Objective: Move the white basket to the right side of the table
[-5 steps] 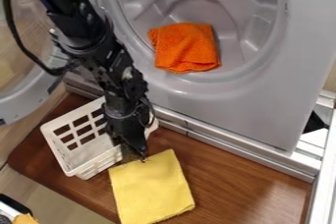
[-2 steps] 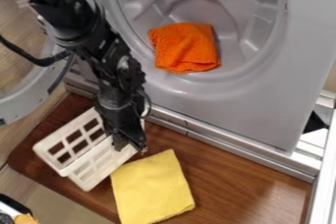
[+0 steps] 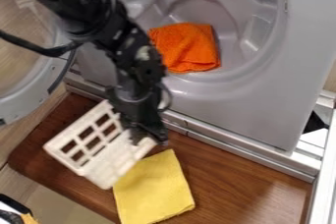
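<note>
Pinching with the fingers point(image 3: 150, 141) the right part of the tilted white basket point(image 3: 103, 171), at lower left of the frame. Needs carrying rightward over the desk point(image 3: 230, 183), with most bulk lower left of the grip.

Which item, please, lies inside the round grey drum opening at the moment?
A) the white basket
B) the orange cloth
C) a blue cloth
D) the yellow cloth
B: the orange cloth is in the grey drum opening, while the yellow cloth lies on the brown wooden table.
</note>
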Robot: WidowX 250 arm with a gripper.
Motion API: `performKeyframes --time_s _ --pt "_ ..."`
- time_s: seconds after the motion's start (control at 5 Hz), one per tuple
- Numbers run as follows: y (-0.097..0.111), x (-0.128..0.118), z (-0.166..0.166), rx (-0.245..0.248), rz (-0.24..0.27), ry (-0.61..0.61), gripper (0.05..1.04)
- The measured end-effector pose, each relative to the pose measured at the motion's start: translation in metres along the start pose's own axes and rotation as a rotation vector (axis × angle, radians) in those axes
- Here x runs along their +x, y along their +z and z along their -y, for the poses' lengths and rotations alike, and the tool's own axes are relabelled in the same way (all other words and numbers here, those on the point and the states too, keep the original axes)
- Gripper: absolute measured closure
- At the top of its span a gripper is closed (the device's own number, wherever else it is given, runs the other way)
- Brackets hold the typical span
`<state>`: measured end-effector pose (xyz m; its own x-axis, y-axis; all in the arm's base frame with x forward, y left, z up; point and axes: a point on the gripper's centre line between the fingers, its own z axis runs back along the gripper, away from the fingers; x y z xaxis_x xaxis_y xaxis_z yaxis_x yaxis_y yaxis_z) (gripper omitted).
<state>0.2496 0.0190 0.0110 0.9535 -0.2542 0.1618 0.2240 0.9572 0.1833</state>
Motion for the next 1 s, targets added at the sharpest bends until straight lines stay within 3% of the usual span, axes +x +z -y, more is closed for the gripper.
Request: performKeyframes --time_s 0.4,1.0 --pt "0.013 0.019 0.063 -0.024 0.004 -0.026 0.993" --pt "0.019 0.045 0.133 -0.029 0.009 -0.044 0.993"
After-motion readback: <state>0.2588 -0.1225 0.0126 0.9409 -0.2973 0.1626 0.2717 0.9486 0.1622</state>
